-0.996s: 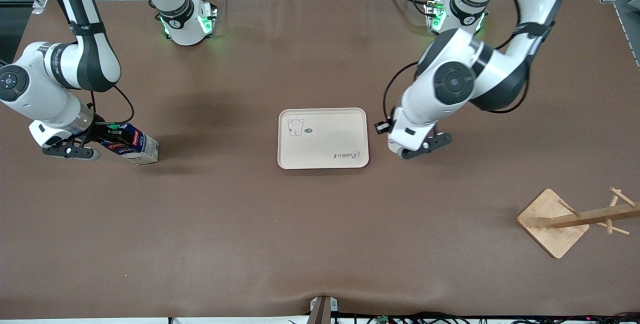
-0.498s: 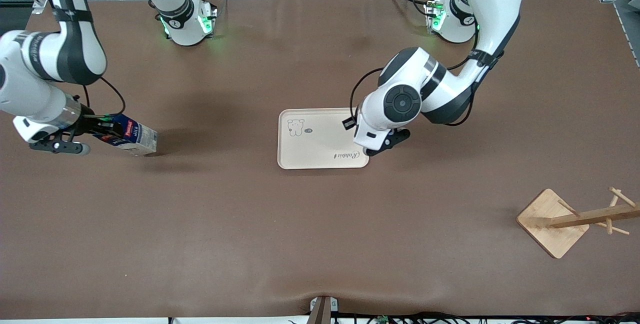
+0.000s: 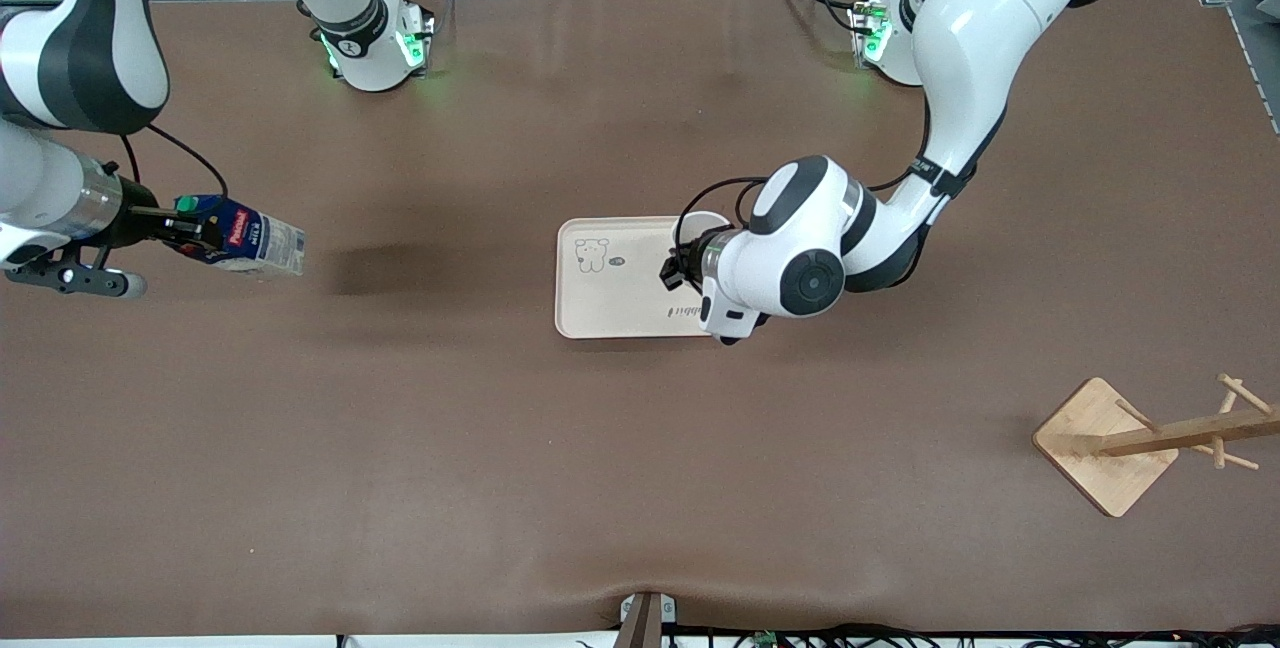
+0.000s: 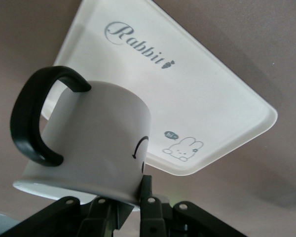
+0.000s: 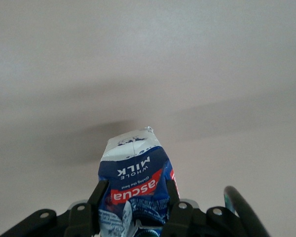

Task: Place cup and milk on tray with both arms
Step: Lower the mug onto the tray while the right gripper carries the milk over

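The white cup [image 3: 700, 225] with a black handle [image 4: 29, 118] hangs tilted over the cream tray [image 3: 610, 303], at the tray's end toward the left arm. My left gripper [image 3: 682, 268] is shut on the cup's [image 4: 93, 143] rim, one finger [image 4: 146, 190] outside the wall. In the left wrist view the tray [image 4: 197, 94] lies under the cup. The dark-blue milk [image 3: 245, 240] carton is lifted off the table toward the right arm's end, held about upright. My right gripper [image 3: 185, 225] is shut on the milk [image 5: 135, 173], a finger [image 5: 171, 195] on each flank.
A wooden stand with pegs [image 3: 1105, 443] rests on its square base near the front camera at the left arm's end of the table. The brown table [image 3: 640, 478] stretches bare between it and the tray. Both arm bases [image 3: 375, 43] glow green along the table's back edge.
The left arm swung the cup from beside the tray to over it. The right gripper closed on the milk and raised it off the table, drawing it toward the right arm's end.
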